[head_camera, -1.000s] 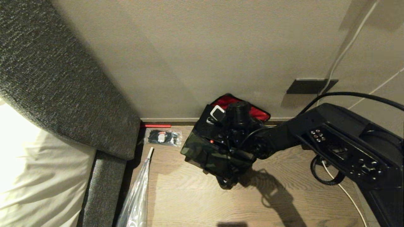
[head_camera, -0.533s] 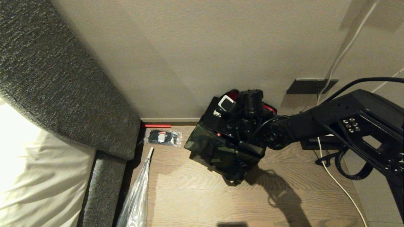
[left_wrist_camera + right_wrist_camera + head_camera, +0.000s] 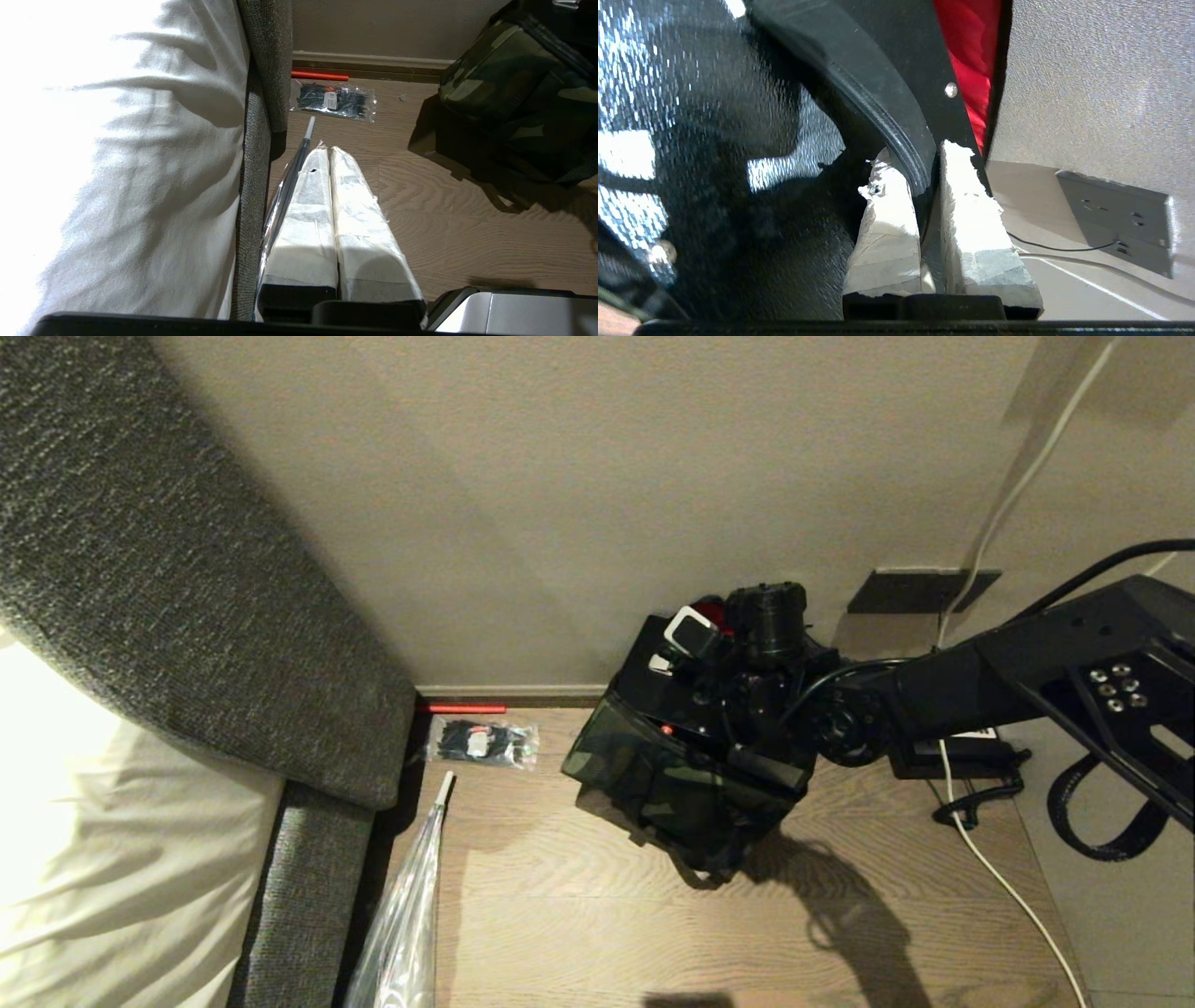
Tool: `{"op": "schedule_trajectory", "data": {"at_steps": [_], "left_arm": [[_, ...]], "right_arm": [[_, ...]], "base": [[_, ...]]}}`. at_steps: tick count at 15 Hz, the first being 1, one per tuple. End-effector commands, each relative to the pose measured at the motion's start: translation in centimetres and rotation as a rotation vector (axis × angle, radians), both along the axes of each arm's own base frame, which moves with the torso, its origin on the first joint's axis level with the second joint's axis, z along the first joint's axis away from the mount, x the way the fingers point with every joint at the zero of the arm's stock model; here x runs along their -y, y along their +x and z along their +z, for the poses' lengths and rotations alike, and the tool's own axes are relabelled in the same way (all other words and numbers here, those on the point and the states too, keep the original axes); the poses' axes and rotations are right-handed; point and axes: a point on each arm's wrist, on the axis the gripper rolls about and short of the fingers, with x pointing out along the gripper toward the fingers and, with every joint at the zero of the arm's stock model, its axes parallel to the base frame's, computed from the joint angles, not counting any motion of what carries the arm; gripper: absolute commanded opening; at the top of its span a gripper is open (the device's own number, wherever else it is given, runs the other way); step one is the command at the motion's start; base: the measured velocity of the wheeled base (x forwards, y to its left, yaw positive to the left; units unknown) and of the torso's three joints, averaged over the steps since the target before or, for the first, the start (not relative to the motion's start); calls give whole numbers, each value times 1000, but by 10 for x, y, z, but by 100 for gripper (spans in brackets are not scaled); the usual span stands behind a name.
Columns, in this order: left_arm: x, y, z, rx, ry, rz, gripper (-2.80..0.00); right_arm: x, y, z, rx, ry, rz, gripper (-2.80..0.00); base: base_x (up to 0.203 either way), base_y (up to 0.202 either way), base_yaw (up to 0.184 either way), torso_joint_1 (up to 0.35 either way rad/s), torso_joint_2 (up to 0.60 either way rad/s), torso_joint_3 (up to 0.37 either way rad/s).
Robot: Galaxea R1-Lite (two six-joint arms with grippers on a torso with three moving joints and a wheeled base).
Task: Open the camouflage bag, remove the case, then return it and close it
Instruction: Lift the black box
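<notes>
- Bag: the boxy soft green-black-tan camouflage bag [image 3: 686,793] sits on the wooden floor [image 3: 579,915] close to the beige far wall [image 3: 560,504], right of centre, its lid up and showing red lining [image 3: 976,70].
- The flat black rectangular hard case [image 3: 667,686] with a small red knob stands out of the bag's top, its far end tilted up towards the wall.
- The right gripper [image 3: 927,186] is at the far upper edge of the case; its white-wrapped fingers [image 3: 887,224] are clamped on a black ribbed handle there, red lining just beyond.
- The right arm [image 3: 971,686] reaches in from the right.
- The left gripper [image 3: 327,154] hangs low on the left, near the grey fabric sofa side [image 3: 261,93]; its two white-wrapped fingers [image 3: 308,205] lie pressed together, holding nothing.
- A clear packet of black items [image 3: 481,743] lies on the floor left of the bag, with a red rod [image 3: 462,708] against the skirting just beyond it.
- A clear plastic-sleeved pole [image 3: 411,905] lies nearer, beside the sofa.
- A grey wall socket [image 3: 920,590] and white cable [image 3: 1004,887] are to the right.
</notes>
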Motion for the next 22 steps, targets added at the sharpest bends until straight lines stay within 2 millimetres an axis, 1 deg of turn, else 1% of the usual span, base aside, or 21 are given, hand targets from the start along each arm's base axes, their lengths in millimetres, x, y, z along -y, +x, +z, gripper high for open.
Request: {"op": "schedule_trajectory", "data": {"at_steps": [1,2,4,7,10,12,15,17,19,20,22], "left_arm": [[0,0,-1,0,-1,1,-280],[0,0,-1,0,-1,1,-280],[0,0,-1,0,-1,1,-280],[0,0,-1,0,-1,1,-280],[0,0,-1,0,-1,1,-280],[0,0,-1,0,-1,1,-280],[0,0,-1,-2,-1,1,-280],[0,0,-1,0,-1,1,-280],[0,0,-1,0,-1,1,-280],[0,0,-1,-2,-1,1,-280],[0,0,-1,0,-1,1,-280]], "right_arm": [[4,-10,17,26,-3,4,-280],[6,-12,22,36,-9,7,-280],[8,-22,39,57,-13,18,-280],[14,-43,63,86,-72,44,-280],[16,-68,90,133,-62,76,-280],[22,-86,109,162,-84,93,-280],[31,-100,124,189,-99,97,-280],[32,-102,125,191,-98,95,-280],[28,-96,114,164,-111,95,-280],[25,-91,107,151,-118,95,-280],[13,-74,83,110,-131,96,-280]], "base": [[0,0,0,0,0,0],[0,0,0,0,0,0],[0,0,0,0,0,0],[0,0,0,0,0,0],[0,0,0,0,0,0],[0,0,0,0,0,0],[0,0,0,0,0,0],[0,0,0,0,0,0],[0,0,0,0,0,0],[0,0,0,0,0,0],[0,0,0,0,0,0]]}}
